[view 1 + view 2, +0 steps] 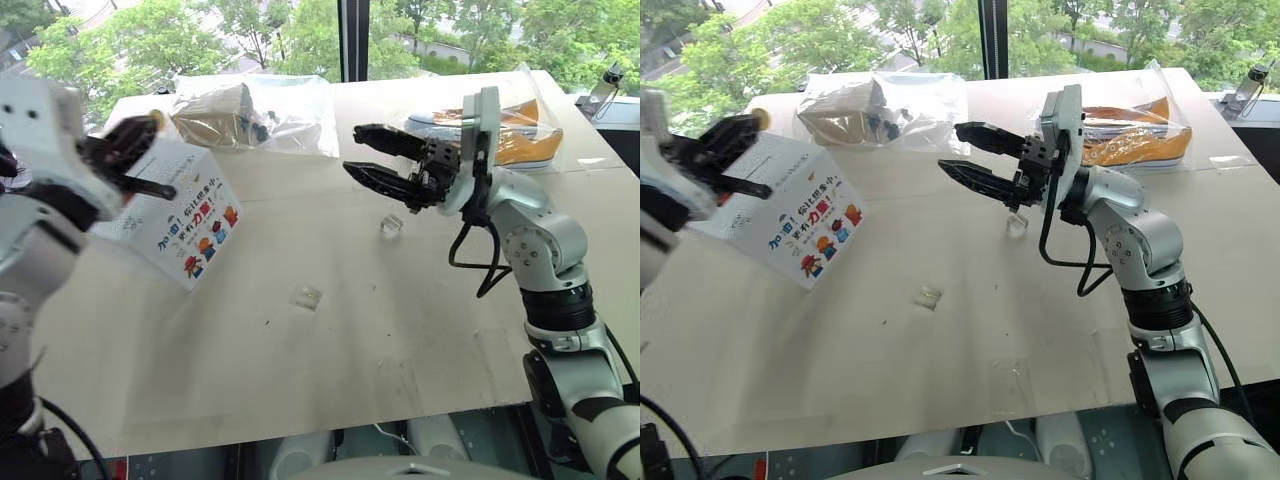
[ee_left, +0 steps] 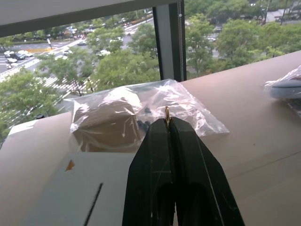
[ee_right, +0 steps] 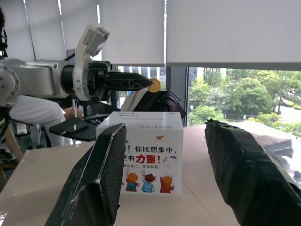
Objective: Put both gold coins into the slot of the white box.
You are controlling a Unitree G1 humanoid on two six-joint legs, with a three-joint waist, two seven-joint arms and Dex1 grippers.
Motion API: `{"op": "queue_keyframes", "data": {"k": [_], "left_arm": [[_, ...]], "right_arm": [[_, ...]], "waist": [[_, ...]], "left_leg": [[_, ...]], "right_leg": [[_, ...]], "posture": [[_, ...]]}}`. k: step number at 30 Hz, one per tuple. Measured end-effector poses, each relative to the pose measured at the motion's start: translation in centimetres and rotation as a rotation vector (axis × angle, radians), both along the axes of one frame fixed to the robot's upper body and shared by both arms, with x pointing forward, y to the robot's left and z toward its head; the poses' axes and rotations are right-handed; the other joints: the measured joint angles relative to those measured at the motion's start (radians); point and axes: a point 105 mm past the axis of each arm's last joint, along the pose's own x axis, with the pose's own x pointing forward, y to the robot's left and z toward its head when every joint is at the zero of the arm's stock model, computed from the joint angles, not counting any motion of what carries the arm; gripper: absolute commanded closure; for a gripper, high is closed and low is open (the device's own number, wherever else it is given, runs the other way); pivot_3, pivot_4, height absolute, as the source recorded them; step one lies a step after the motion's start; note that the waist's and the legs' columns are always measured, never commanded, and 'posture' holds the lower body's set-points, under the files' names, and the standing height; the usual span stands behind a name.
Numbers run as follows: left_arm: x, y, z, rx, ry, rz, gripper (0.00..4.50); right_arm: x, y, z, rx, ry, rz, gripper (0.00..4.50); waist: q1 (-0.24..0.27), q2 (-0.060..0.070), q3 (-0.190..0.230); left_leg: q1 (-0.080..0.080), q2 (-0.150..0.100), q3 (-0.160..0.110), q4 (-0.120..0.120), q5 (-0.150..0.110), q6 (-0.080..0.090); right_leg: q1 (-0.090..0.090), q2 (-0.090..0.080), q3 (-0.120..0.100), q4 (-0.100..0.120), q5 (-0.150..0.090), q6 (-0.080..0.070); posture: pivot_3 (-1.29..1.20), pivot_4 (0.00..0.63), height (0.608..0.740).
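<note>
Left eye view: the left gripper (image 1: 150, 122), raised above the white box (image 1: 185, 225) on the tabletop (image 1: 400, 330), pinches a gold coin (image 3: 153, 85) between closed fingers. To its right, the right gripper (image 1: 365, 152) hovers level, pointing left, jaws apart and empty.

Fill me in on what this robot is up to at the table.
The left gripper is shut on a small round gold coin, held above the white cardboard box with cartoon figures, whose thin dark slot faces up. The right gripper hangs open and empty over the tan table, near two small clear plastic pieces.
</note>
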Motion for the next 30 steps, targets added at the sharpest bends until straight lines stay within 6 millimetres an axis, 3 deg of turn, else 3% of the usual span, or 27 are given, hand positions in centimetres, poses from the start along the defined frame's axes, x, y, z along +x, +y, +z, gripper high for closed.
{"op": "queue_keyframes", "data": {"k": [8,19,30], "left_arm": [[-0.8,3.3,-2.9,0.019,0.192,-0.013,4.5],[-0.4,9.0,-3.8,-0.06,0.227,-0.07,4.5],[1.3,10.0,-5.3,-0.029,0.305,-0.192,4.5]], "right_arm": [[-0.2,0.4,-0.4,-0.013,-0.005,0.015,1.65],[-0.1,0.4,-0.9,-0.011,0.008,0.008,1.65],[-0.1,0.6,-1.0,0.004,0.008,-0.001,1.65]], "waist": [[-0.002,0.001,0.0],[-0.003,0.001,0.0],[-0.006,0.001,0.0]], "left_leg": [[0.0,0.0,0.0,0.0,0.0,0.0],[0.0,0.0,0.0,-0.001,0.0,0.0],[0.0,0.0,0.0,0.0,0.0,0.0]], "right_leg": [[0.0,0.0,0.0,0.0,0.0,0.0],[0.0,-0.001,-0.001,0.0,0.0,0.0],[0.0,-0.002,-0.001,0.001,0.0,0.0]], "posture": [[0.0,0.15,0.74],[0.0,0.15,0.74],[0.0,0.15,0.74]]}}
